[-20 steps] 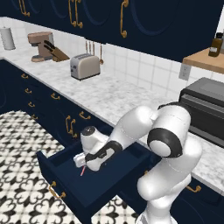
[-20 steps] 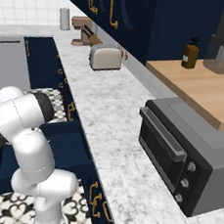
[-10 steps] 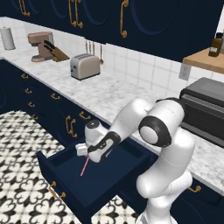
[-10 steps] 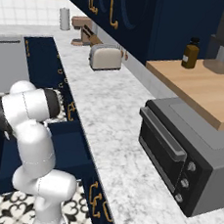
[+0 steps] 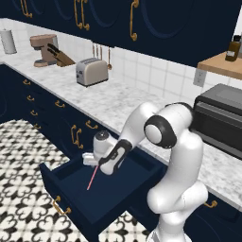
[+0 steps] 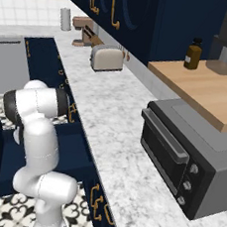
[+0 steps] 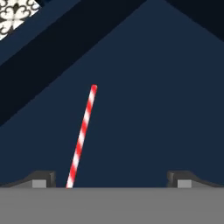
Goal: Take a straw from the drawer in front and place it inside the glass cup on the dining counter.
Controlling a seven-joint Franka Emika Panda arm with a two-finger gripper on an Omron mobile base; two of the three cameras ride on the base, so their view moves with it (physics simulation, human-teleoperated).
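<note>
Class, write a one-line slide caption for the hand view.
Open gripper above the striped straw lying in the drawer.

The arm [image 5: 142, 127] bends low, fingers [image 7: 43, 178] spread wide, pointing down.

Navy cabinets [image 5: 156, 21], marble worktop [image 6: 118, 136], patterned floor [image 5: 19, 189]

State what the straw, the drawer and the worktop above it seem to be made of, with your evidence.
Straw: probably paper or plastic, judging by its red-white spiral stripes.
Drawer: likely painted wood with a matte navy finish; its handle looks like brass.
Worktop: marble-like, white with grey veins.
</note>
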